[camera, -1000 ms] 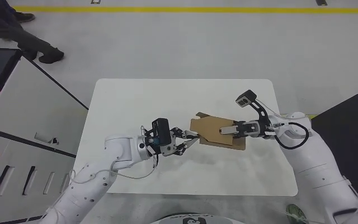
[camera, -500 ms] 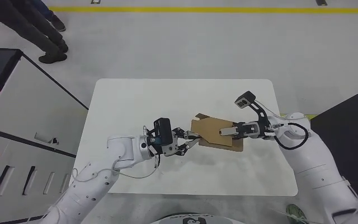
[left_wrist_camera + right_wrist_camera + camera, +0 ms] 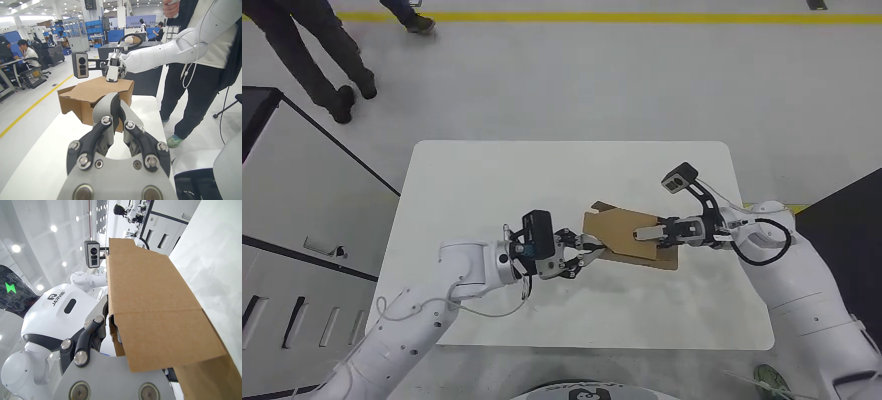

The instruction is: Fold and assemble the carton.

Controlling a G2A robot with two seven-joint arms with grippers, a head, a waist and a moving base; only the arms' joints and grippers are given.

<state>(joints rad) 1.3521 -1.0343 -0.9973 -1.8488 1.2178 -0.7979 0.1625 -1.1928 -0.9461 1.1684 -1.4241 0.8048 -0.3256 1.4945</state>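
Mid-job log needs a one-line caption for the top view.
Partly assembled carton held above the white table, right gripper lying over its top panel, left gripper at its opposite end.

Robotics lab (shelved blue bins (image 3: 92,24))

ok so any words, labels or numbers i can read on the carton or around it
carton: none, plain brown cardboard on every face that shows
table: none
blue board in the room behind, left wrist view: white characters, too small to read
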